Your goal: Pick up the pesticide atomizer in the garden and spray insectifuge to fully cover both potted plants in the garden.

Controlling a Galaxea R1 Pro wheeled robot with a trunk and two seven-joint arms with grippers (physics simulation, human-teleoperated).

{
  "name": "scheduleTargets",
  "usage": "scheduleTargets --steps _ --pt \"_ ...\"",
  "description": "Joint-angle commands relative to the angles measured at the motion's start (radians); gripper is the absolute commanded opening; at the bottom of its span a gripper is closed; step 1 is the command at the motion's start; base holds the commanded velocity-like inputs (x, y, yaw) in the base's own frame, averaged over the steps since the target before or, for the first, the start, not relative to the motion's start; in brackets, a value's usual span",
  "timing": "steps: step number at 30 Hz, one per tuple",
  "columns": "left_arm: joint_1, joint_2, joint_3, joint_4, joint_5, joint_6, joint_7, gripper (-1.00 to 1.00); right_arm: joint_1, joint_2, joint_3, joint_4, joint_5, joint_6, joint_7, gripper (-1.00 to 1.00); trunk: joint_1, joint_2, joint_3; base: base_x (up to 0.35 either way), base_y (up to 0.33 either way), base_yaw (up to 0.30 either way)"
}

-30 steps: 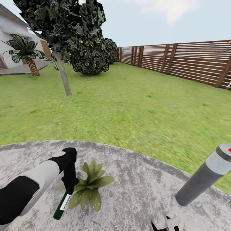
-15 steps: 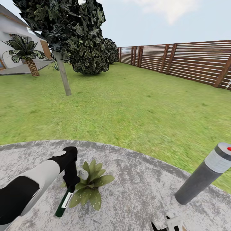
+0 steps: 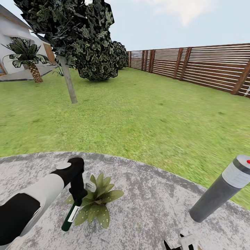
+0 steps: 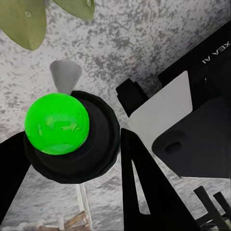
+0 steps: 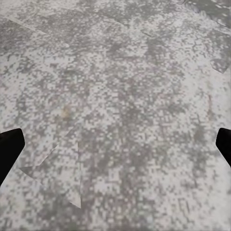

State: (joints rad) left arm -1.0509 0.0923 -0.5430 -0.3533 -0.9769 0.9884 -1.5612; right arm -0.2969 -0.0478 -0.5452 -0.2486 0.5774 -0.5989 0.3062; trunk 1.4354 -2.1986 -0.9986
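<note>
My left gripper (image 3: 77, 198) pinches the atomizer (image 3: 71, 216) beside the potted plant (image 3: 95, 203); its left wrist view adds the green cap (image 4: 57, 123). Right fingertips (image 5: 9, 149) are spread over paving (image 5: 125, 96).

Grey bollard (image 3: 222, 189) leaning on paving, palm (image 3: 27, 57) beside white house (image 3: 14, 38), cloudy sky (image 3: 180, 21)

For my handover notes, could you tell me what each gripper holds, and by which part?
The left gripper grips the pesticide atomizer by its upper end, near the nozzle; the right gripper holds nothing.
</note>
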Motion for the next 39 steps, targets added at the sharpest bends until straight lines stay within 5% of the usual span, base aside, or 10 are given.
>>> scheduleTargets --steps 1,14,25,34,39 --pt "0.003 -0.003 -0.003 -0.006 -0.01 0.01 -0.01 -1.0 -0.001 0.0 -0.009 0.0 0.002 -0.003 0.008 1.0 0.0 0.0 -0.001 0.006 0.0 0.0" --pt "-0.001 -0.042 -0.005 -0.016 -0.011 0.015 -0.01 -1.0 -0.001 0.0 -0.009 0.0 0.002 -0.003 0.008 1.0 0.0 0.0 -0.001 0.127 0.0 0.0" --pt "0.034 0.008 -0.002 -0.003 -0.009 0.009 -0.01 -1.0 -0.001 0.0 -0.009 0.0 0.002 -0.003 0.008 1.0 0.0 0.0 -0.001 0.004 0.0 0.0" --pt "0.031 -0.004 -0.001 -0.038 -0.002 0.013 -0.01 -1.0 -0.001 0.0 -0.009 0.0 0.002 -0.003 0.008 1.0 0.0 0.0 -0.001 0.0 0.0 0.0" --pt "0.035 0.014 0.003 -0.051 -0.002 0.013 -0.01 -1.0 -0.001 0.0 -0.009 -0.001 0.002 -0.002 0.008 1.0 0.0 0.0 -0.001 0.0 0.0 0.0"
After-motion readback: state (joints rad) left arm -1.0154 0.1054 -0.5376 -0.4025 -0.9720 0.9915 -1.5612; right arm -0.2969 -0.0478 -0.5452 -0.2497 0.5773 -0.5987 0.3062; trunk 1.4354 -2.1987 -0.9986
